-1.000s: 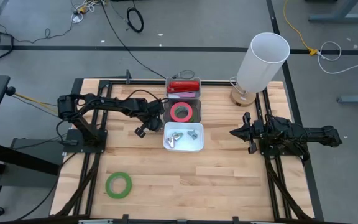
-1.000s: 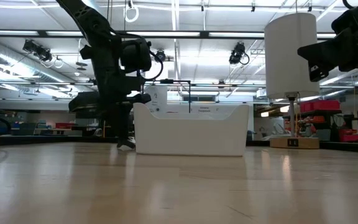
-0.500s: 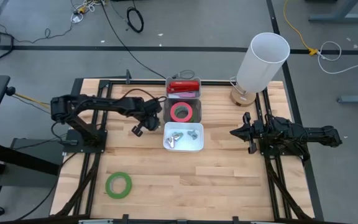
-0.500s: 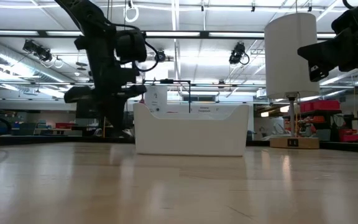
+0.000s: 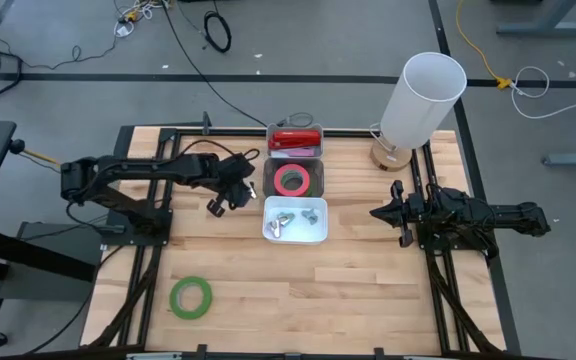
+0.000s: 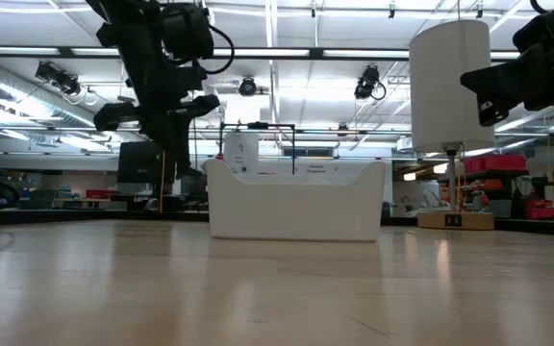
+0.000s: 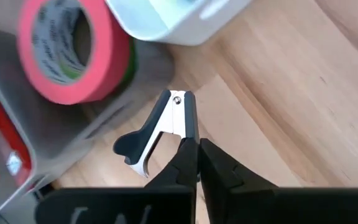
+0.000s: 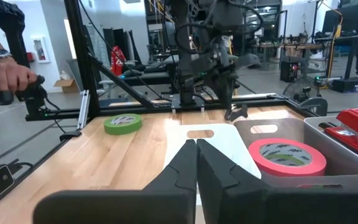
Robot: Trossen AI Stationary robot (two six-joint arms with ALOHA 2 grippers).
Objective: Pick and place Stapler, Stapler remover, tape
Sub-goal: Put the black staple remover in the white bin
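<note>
I hold a staple remover (image 7: pixel 160 127) in my left fingers (image 7: pixel 197 163); they are clenched on its tail end, and it hangs above the surface (image 5: pixel 368 290) just beside the bins. In the high view the left gripper (image 5: pixel 218 203) is near the grey middle bin (image 5: pixel 265 180), beside its left wall.

What can go wrong, in my judgement: the grasp is only on a small end of the remover, so it may twist or slip out when I swing it toward the white bin (image 5: pixel 294 237). If I release too early it falls on the wood or into the grey bin with the pink tape (image 5: pixel 291 180). If I come in too low, the remover may hit the bin wall and push the bin.

My right fingers (image 8: pixel 196 163) are closed on nothing, and the right gripper (image 5: pixel 388 212) waits at the right side of the surface, well apart from the bins.

Counting: one red stapler (image 5: pixel 296 139) in the far bin; three tape rolls, the pink one with a green one under it in the middle bin and a green tape (image 5: pixel 191 296) lying alone near the front left; one remover in my hold, and some metal pieces (image 5: pixel 295 217) in the white bin, I think two but I cannot tell exactly. Three bins in a row. One white lamp (image 5: pixel 421 97) stands at the far right.
</note>
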